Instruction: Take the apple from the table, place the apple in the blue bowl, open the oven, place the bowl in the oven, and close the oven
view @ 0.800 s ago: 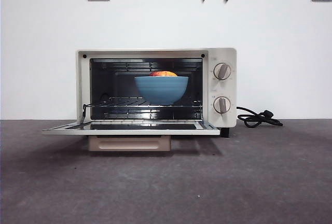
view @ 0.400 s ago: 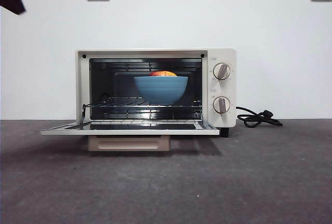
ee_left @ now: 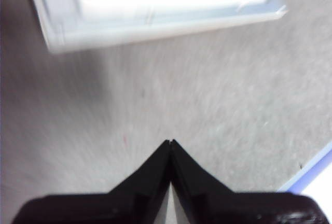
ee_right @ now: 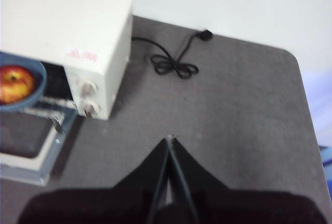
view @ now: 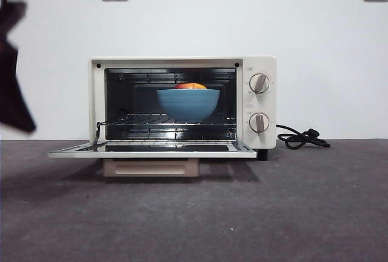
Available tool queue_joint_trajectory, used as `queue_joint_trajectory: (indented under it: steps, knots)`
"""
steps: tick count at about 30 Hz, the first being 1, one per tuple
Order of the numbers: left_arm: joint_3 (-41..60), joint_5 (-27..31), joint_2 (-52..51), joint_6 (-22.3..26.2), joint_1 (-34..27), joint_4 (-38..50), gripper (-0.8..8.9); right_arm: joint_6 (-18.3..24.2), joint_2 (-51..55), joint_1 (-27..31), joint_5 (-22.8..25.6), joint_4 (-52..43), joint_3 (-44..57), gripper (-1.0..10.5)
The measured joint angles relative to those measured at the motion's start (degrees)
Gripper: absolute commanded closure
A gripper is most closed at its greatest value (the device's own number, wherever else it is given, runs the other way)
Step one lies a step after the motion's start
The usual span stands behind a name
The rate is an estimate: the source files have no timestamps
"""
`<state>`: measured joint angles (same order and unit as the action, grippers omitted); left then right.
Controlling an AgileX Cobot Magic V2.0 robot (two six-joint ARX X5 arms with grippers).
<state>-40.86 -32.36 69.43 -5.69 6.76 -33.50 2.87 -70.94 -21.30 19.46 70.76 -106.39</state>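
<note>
While the oven (view: 182, 103) stands with its door (view: 151, 150) dropped flat, the blue bowl (view: 188, 104) sits on the rack holding the apple (view: 191, 86) — nothing blocks it. Both grippers, left (ee_left: 170, 142) and right (ee_right: 170, 138), hover pinched together; the black cord (view: 301, 138) lies beside the oven.

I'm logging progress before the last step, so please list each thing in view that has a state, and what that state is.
Cream-white toaster oven: door folded down flat, fully open.
Matte blue ridged bowl: upright on the wire rack inside the oven.
Red-and-yellow apple: in the bowl.
Black power cord: lying coiled on the dark grey table.
Left gripper: shut, empty, near the door.
Right gripper: shut, empty, above the table.
</note>
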Motion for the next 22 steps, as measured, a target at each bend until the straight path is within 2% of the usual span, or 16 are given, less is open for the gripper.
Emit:
queue_joint_trajectory:
  steps: [4,11,16,20,22]
  knots:
    - [2.3,-0.2,3.2,-2.8,0.0,2.7,8.22,-0.1,7.4,0.8,-3.1,-4.6,11.7,9.6]
    - [2.3,-0.6,9.1,-9.3,-1.4,11.8,8.22,-1.3,20.9,0.7,-16.1,-18.6,35.5,9.6]
    - [2.3,-0.8,13.2,-12.2,-3.2,12.9,8.22,-2.1,24.1,0.7,-16.9,-20.9,44.7,9.6]
    - [2.3,-1.6,15.6,-14.8,-5.0,16.7,8.22,-2.3,24.1,0.7,-17.1,-20.5,45.5,9.6]
    - [2.3,-3.7,16.7,-17.9,-6.3,21.2,8.22,-2.6,24.2,0.7,-18.3,-21.6,45.5,9.6]
